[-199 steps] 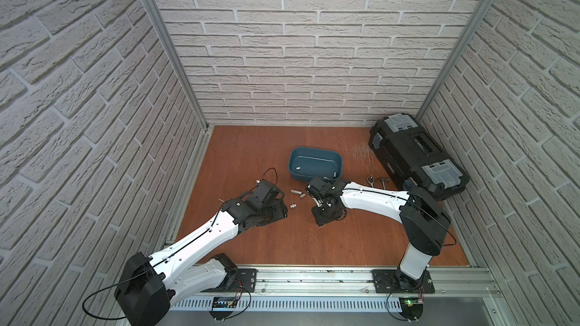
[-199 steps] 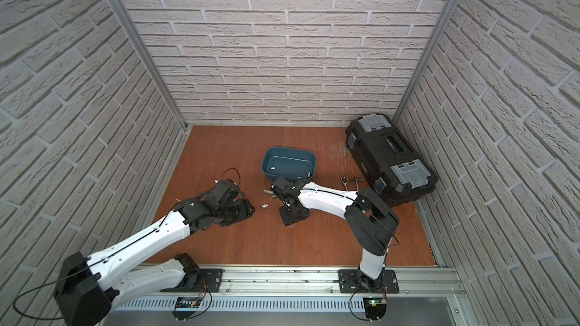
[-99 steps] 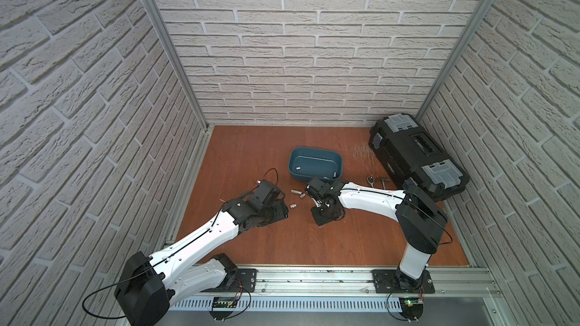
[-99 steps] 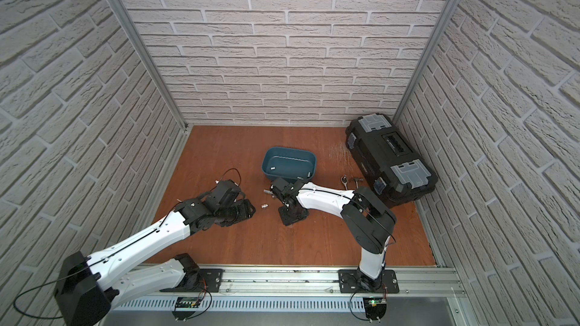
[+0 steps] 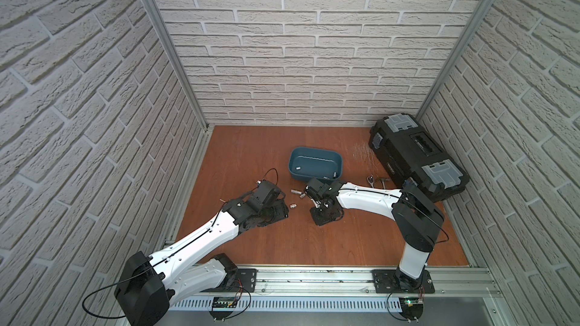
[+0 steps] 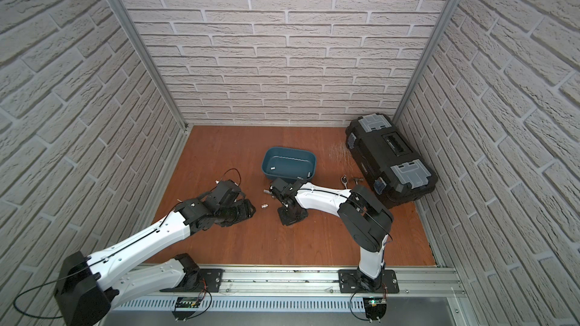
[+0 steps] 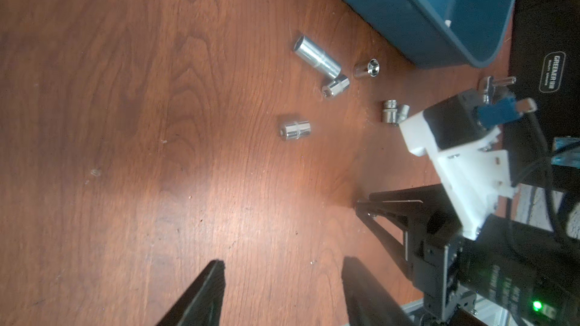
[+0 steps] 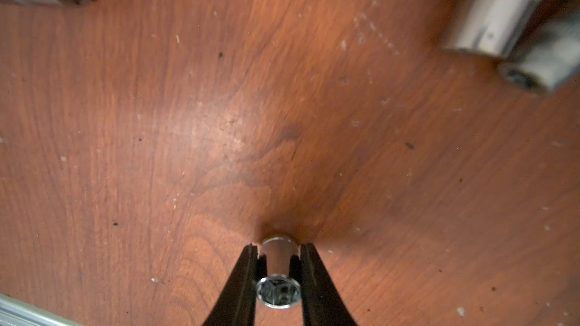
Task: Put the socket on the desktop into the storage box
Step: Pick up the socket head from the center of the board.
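Grasp step: R gripper point(image 8: 279, 248) pinched a small socket point(image 8: 277, 263) on the desktop point(image 8: 219, 120), lower centre of wrist frame.
L gripper point(image 7: 282, 293) fingers spread, idle. Next prob. needed a clean lift, then carry to storage box point(image 5: 298, 175), mid-frame.

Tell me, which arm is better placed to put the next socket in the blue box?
Right. The right end effector is closed around a small socket, close to the storage box; the left end effector stands open and empty.
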